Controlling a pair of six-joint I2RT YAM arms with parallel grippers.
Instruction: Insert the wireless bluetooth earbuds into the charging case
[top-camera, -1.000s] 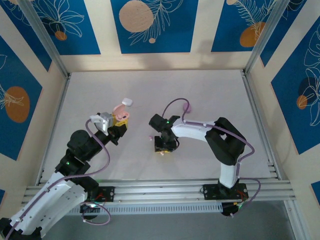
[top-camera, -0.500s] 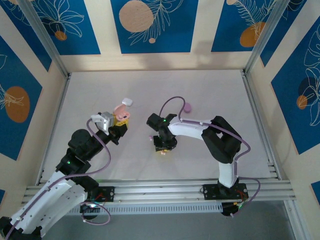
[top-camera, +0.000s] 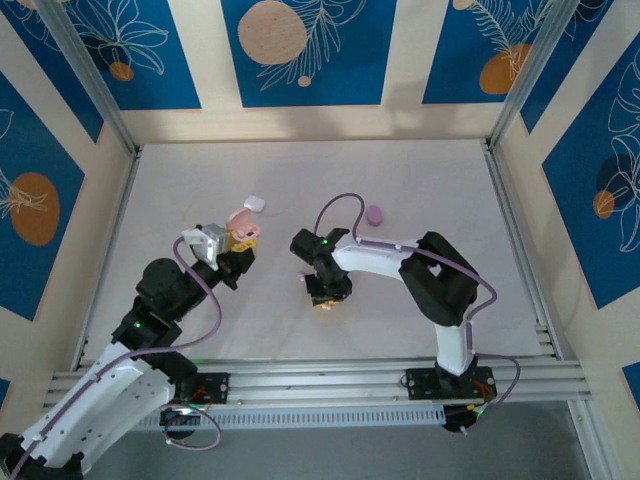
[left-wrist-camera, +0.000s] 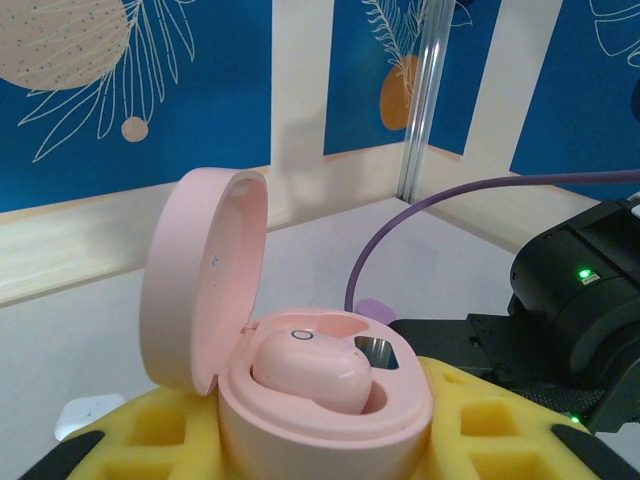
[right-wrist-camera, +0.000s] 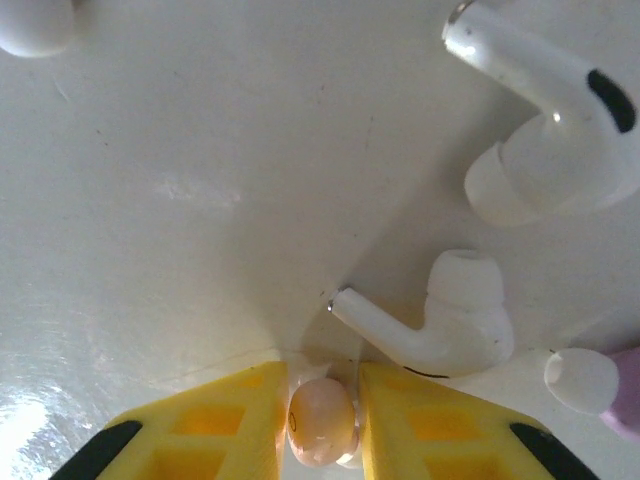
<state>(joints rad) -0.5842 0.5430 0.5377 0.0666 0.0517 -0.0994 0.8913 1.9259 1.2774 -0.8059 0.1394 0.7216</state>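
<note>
Pink charging case (left-wrist-camera: 322, 405), lid open, sat clamped in the left gripper (top-camera: 243, 241) with one socket (left-wrist-camera: 376, 350) free, presumably for the pink earbud (right-wrist-camera: 320, 421) the right gripper (top-camera: 326, 297) pinched to its right.

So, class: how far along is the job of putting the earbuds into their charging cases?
Done: one pink earbud sits in the open pink charging case, held by the left jaws. In hand: the right jaws pinch a second pink earbud on the table. Left: seat it in the empty socket; two white earbuds and a purple earbud lie loose.
</note>
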